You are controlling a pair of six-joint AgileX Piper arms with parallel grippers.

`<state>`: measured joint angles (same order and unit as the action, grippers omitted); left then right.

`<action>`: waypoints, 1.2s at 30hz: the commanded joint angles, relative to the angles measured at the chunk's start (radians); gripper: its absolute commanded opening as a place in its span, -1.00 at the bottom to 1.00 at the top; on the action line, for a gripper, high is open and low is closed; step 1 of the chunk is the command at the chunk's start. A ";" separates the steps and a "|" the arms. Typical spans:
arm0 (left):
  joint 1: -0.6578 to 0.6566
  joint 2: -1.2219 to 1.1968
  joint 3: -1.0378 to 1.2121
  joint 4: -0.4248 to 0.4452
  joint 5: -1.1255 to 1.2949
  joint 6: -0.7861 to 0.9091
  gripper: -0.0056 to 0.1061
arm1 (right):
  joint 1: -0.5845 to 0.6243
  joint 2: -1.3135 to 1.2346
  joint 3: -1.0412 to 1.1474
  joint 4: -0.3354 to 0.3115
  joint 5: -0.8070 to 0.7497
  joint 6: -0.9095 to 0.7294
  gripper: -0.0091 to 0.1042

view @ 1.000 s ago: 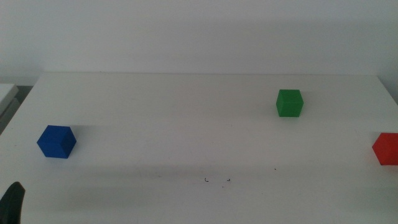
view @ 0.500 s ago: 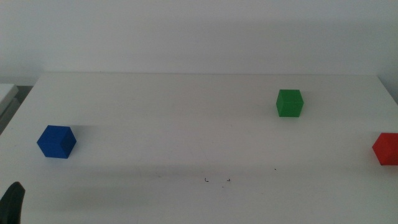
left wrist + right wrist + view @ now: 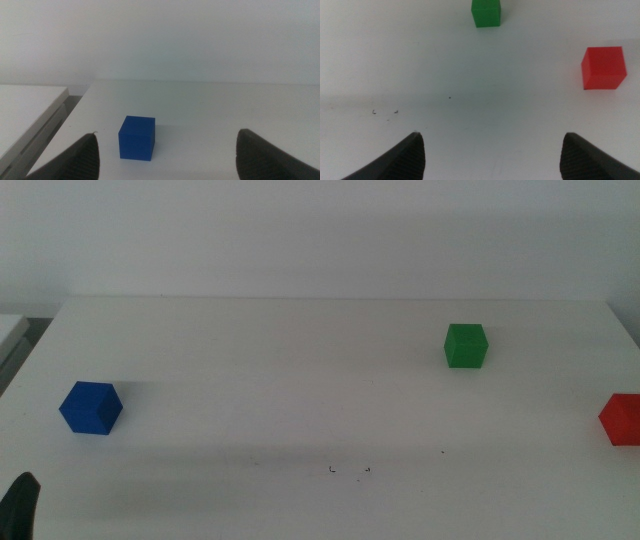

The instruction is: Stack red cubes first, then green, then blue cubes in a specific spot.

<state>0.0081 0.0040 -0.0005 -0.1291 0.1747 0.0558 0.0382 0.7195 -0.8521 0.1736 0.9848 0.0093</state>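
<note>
white tabletop (image 3: 300, 380) carrying three cubes, all well apart, none stacked. blue cube (image 3: 90, 407) at the left side of the middle view, resting flat on the surface. green cube (image 3: 466, 345) toward the far right, also flat. red cube (image 3: 622, 419) at the right edge of the middle view, partly cut off by the frame.

marked spot (image 3: 349, 470) near the front centre: a few tiny black corner marks on bare white, unoccupied. roughly between blue cube and red cube, nearer the camera than the green cube.

left gripper (image 3: 167, 172) well above the left part of the table, jaws spread wide, holding nothing. blue cube (image 3: 137, 138) seen just ahead of it, between the lines of the two jaws but not touched. only a dark sliver of this gripper visible in the middle view, at the bottom left corner.

right gripper (image 3: 492, 170) above the table on the right, jaws likewise spread wide and empty. in its wrist view: red cube (image 3: 603, 67) ahead and off to one side, green cube (image 3: 486, 13) farther away, black marks (image 3: 385, 112) to the other side. no contact with any cube. not seen in the middle view.
</note>
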 commanded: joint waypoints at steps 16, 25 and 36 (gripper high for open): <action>-0.006 -0.004 0.000 0.001 -0.014 0.000 0.78 | 0.000 0.143 -0.052 0.026 -0.028 0.052 0.78; -0.006 -0.004 0.000 0.001 -0.014 0.000 0.78 | -0.048 0.452 -0.297 -0.096 0.077 0.073 0.77; -0.006 -0.004 0.000 0.001 -0.014 0.000 0.78 | -0.262 0.775 -0.439 -0.095 0.108 -0.075 0.77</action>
<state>0.0081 0.0040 -0.0005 -0.1291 0.1747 0.0558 -0.2032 1.4657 -1.2802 0.0868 1.0951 -0.0281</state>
